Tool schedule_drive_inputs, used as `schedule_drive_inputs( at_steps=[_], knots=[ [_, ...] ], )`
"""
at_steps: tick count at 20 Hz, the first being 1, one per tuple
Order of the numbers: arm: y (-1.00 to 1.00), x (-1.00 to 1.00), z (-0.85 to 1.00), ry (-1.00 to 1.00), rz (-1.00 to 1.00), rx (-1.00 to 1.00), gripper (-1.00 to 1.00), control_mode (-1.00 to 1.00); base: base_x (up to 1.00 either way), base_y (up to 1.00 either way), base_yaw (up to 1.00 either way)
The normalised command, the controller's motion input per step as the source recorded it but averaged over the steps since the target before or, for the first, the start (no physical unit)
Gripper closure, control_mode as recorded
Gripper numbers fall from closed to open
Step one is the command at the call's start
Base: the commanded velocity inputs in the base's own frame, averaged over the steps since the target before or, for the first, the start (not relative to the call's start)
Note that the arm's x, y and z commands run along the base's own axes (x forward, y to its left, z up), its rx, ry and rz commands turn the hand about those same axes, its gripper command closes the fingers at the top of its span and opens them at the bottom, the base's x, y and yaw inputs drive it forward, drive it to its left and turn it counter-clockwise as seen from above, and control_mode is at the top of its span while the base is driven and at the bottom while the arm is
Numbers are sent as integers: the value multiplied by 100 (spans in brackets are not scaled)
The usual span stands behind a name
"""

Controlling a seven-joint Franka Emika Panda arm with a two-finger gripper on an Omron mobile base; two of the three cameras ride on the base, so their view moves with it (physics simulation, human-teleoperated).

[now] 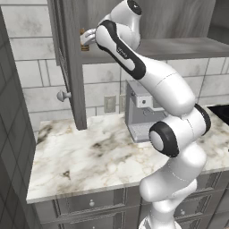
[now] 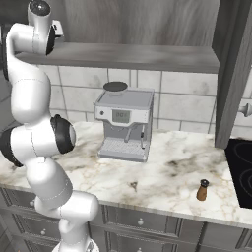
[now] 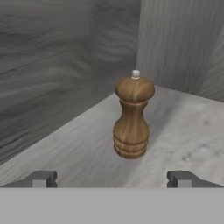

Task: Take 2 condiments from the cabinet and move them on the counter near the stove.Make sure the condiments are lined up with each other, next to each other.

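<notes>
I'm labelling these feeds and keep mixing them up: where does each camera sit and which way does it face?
Left base view: behind the arm, left side, facing the counter; arm at right.
Right base view: behind, right side, facing the espresso machine and counter shaker; arm at left.
Hand view: on the hand, facing the dark shaker; open claw.
Base views share counter and machine.

Even, bright rendered light, no glare, soft faint shadow under the shelf board, dim cabinet interior in the hand view, coarse pixelated edges, slightly soft throughout

Glossy white rounded arm with dark joint bands.
</notes>
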Motion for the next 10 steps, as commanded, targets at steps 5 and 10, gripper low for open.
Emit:
schedule_drive_inputs(
  at_steps=[5, 10],
  knots=[
    [6, 32, -2, 0, -1, -1, -100, -100, 0, 0, 0],
    [12, 26, -3, 0, -4, -4, -100, -100, 0, 0, 0]
  ],
)
